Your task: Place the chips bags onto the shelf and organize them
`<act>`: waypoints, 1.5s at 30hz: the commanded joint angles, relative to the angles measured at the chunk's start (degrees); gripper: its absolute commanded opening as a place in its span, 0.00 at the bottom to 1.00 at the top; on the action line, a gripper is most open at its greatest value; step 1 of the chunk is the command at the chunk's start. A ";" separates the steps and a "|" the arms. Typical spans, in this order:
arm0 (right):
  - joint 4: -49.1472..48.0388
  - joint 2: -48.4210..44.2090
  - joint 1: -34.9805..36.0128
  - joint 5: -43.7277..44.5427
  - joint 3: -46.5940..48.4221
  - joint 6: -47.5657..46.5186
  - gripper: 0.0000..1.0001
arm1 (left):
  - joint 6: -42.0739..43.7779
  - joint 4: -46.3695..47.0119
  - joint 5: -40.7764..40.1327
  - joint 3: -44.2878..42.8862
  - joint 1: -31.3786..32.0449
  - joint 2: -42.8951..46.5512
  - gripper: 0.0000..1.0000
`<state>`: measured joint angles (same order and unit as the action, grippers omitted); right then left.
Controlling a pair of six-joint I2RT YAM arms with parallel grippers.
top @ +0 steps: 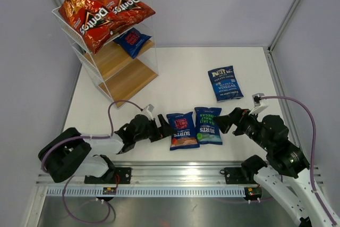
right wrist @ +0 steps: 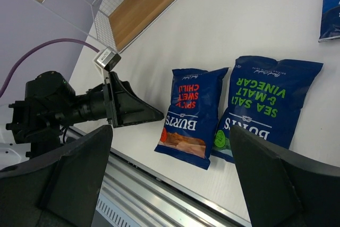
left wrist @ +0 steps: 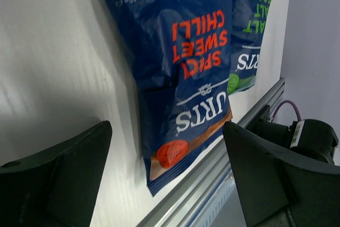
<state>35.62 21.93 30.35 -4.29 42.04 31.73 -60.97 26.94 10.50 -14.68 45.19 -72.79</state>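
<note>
Step in hand, as I judged it: picking the next bag off the table, with half the job done. The shelf [top: 127, 81] stood at the far left corner, carrying two red bags [top: 87, 19] side by side on its top tier and one blue bag [top: 132, 41] on the middle board; the lowest board was bare. Three blue bags lay flat on the table [top: 175, 67]. The chilli bag [top: 183, 130] and the vinegar bag [top: 207, 125] sat side by side near the front edge, and a third bag [top: 225, 83] was well apart, farther back on the right. The left pincer [top: 162, 127] sat low, just beside the chilli bag's left edge, fingers spread wide and gripping nothing. The right pincer [top: 223, 122] was near the vinegar bag's right edge, likewise spread and empty. The next move probably called for the left pincer to ease forward, take an edge of the chilli bag between its fingers, pinch, lift and carry it to a free board. A flat glossy bag offers little to catch, so a slip seemed possible. The surface was plain white and matte, with a metal rail [top: 180, 171] along the near edge. Pale grey walls [top: 212, 3] closed in the back and sides.
</note>
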 commanded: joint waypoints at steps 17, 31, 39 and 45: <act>-2.04 -3.91 0.24 -0.80 -2.31 0.97 0.99 | -2.40 8.30 -6.02 -5.45 3.50 -18.25 0.35; -3.97 -2.69 0.15 -1.68 -4.60 1.50 0.99 | -5.30 -4.85 -21.47 -2.72 9.37 6.14 0.00; -14.23 -1.63 0.24 -9.82 -10.47 8.86 1.00 | -6.09 -19.90 -33.96 -3.70 12.11 32.06 0.00; -66.66 1.26 0.41 -21.81 -33.13 35.48 0.99 | -13.36 -14.30 -40.64 -0.54 14.04 41.32 0.00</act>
<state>4.97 20.16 30.37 -18.48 17.87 50.48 -69.73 8.60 -22.24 -16.84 58.11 -33.82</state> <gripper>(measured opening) 0.993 0.009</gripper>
